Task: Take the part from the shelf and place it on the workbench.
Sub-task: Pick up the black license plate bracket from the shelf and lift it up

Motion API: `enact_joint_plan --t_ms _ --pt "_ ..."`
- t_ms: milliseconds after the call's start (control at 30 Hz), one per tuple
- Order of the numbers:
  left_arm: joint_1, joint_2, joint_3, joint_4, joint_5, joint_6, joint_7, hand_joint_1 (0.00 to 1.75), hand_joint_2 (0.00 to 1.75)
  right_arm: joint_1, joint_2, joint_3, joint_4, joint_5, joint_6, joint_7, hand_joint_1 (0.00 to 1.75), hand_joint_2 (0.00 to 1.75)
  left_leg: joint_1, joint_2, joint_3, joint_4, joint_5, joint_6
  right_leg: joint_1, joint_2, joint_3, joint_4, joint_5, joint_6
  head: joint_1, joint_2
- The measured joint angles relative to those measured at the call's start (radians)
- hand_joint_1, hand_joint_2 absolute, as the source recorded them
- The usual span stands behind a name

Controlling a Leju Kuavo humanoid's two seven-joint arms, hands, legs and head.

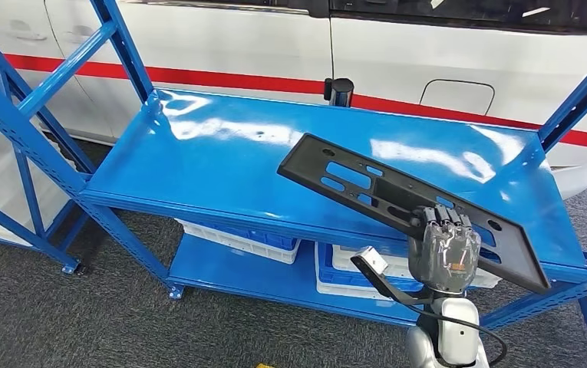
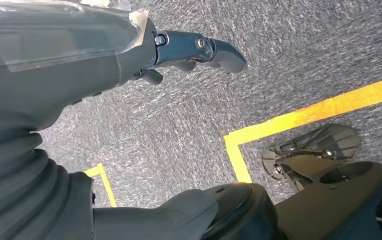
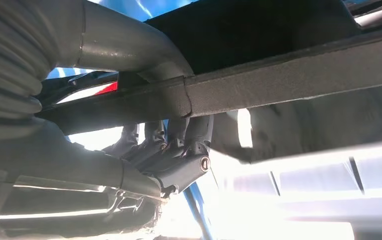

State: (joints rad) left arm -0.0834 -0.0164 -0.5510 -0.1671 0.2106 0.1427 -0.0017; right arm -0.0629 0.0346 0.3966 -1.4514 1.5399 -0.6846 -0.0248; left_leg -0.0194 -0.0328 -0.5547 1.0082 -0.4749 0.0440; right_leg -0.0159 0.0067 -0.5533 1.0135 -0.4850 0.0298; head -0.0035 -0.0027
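Observation:
A long flat black part (image 1: 397, 201) with several slots is lifted and tilted above the blue shelf's top board (image 1: 221, 165). My right hand (image 1: 443, 249) grips its near long edge from the front, fingers curled over the top. In the right wrist view the dark fingers (image 3: 179, 150) clamp the part's black edge (image 3: 288, 80) against the thumb. My left hand (image 2: 189, 50) hangs over grey carpet, its fingers apart and holding nothing.
The blue shelf frame has slanted braces (image 1: 37, 92) at the left and an upright (image 1: 582, 92) at the right. White and blue bins (image 1: 252, 241) sit on the lower shelf. A white vehicle (image 1: 397, 54) stands behind. Yellow floor tape (image 2: 298, 117) runs under the left arm.

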Motion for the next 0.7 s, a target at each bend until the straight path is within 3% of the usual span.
enact_joint_plan --t_ms 233,533,700 --pt "0.0 0.0 0.002 0.0 0.017 -0.005 -0.017 0.0 1.75 0.029 -0.006 0.002 -0.148 -0.037 -0.004 -0.042 1.75 1.75 0.0 0.0 0.0 0.0 0.0 0.0 0.0 0.0 0.0 0.0 0.0 0.0 0.0 0.0" --pt "0.004 0.001 0.013 0.001 0.042 -0.003 -0.038 0.0 1.75 0.051 -0.011 0.004 -0.214 -0.083 -0.004 -0.092 1.75 1.75 -0.006 0.0 -0.001 0.002 -0.001 0.001 -0.007 0.0 0.0 0.0 0.001 0.002 0.0 0.0" --pt "0.006 0.002 0.019 0.001 0.044 -0.002 -0.041 0.0 1.75 0.058 -0.011 0.004 -0.232 -0.086 -0.004 -0.097 1.75 1.75 -0.01 0.0 -0.003 0.0 0.001 0.011 -0.014 0.0 0.0 -0.004 0.004 0.008 0.0 0.0"
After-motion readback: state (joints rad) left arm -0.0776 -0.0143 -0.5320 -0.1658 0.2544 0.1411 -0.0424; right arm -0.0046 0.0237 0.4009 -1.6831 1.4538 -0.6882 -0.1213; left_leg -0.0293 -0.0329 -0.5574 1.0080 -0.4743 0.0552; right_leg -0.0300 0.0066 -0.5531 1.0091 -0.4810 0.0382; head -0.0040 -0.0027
